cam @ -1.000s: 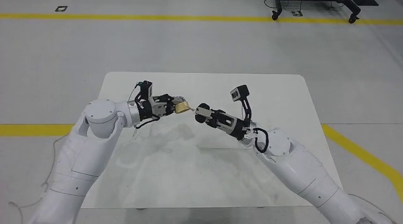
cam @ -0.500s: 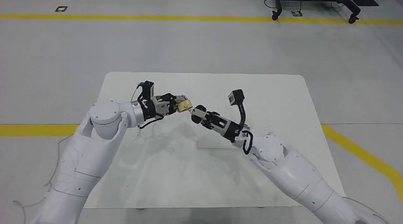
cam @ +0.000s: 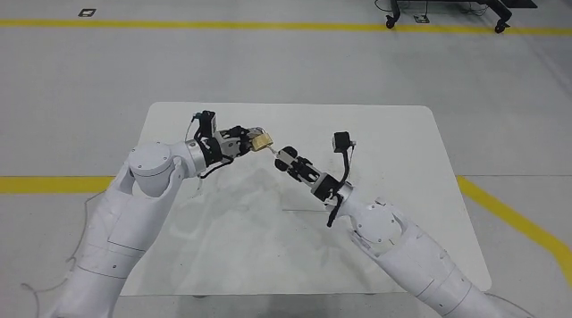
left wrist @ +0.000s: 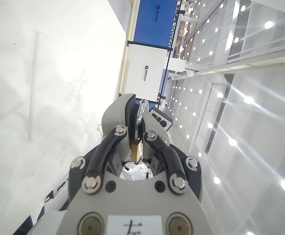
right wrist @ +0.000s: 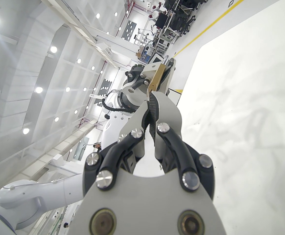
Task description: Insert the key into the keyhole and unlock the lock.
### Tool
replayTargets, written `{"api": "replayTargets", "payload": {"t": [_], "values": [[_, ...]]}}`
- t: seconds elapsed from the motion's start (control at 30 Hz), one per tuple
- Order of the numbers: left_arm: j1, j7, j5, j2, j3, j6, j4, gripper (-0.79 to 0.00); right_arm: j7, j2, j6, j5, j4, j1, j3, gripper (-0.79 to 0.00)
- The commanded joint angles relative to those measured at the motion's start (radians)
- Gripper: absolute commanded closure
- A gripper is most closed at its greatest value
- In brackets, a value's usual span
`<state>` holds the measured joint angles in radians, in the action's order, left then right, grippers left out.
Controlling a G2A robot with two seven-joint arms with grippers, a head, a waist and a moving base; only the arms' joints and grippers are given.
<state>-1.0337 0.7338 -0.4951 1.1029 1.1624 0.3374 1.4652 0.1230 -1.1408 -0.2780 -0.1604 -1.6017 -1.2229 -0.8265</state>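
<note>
Lock [cam: 260, 142]: brass-coloured metal, dull sheen; table [cam: 402, 135]: white, smooth, matt; pads [right wrist: 153, 110]: black, ribbed, rubbery.

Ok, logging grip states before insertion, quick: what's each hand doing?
Left hand: closed, holding the lock.
Right hand: closed on the key, only its tip showing.

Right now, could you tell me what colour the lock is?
The lock is brass-gold, clearest in the right wrist view.

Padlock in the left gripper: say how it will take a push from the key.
The padlock looks like solid brass, so it is probably rigid and heavy for its size. Its smooth flat faces could slip or pivot in the left gripper if the key pushes off-centre.
</note>
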Motion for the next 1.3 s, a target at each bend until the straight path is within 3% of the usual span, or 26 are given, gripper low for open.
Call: {"api": "replayTargets", "payload": {"t": [0.0,0.67,1.27], "values": [[-0.003,-0.013,0.008,0.001,-0.001,-0.006,0.003,0.0,-0.003,-0.004,0.013,-0.011,-0.002,-0.003,-0.005,0.0],[-0.018,-0.028,0.046,-0.001,0.008,-0.029,0.021,0.0,0.06,-0.033,0.058,-0.043,0.013,-0.01,-0.032,0.0],[-0.022,-0.052,0.092,0.003,-0.005,-0.059,0.034,0.0,0.033,-0.064,0.054,-0.055,0.041,-0.009,-0.052,0.0]]}}
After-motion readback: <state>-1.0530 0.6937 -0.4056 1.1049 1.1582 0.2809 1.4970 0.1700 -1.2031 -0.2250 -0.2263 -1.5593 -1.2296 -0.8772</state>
